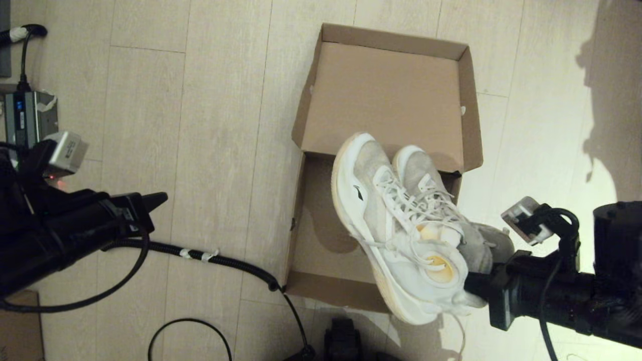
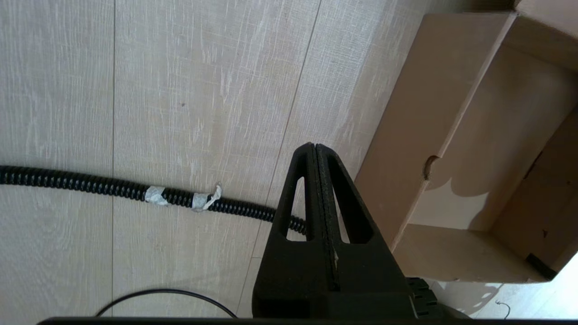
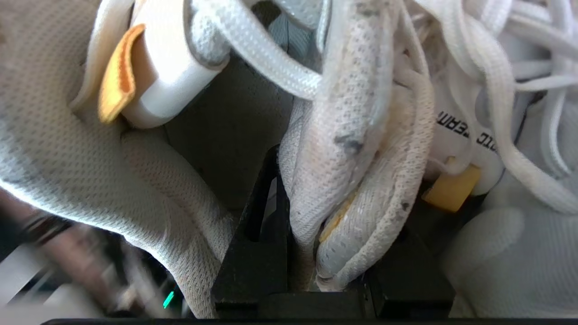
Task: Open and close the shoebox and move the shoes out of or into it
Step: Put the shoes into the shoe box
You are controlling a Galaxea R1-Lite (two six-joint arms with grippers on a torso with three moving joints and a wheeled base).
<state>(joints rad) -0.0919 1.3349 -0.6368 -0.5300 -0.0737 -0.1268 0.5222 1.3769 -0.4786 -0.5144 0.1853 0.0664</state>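
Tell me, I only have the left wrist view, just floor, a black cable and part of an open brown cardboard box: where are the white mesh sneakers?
Observer: The white mesh lace-up sneakers hang together above the open brown cardboard shoebox, heels toward the right gripper.
Operator: Is it really gripping them?
Observer: Yes, its fingers pinch both shoes' collars together.
Operator: And the lid?
Observer: The lid is folded fully back, away from the robot.
Operator: My left gripper?
Observer: The left gripper is shut, out to the box's left.

You see white mesh shoes (image 1: 401, 220) with yellowish insoles above the plain brown shoebox (image 1: 386, 95), on a pale wood-grain floor (image 1: 210, 125).
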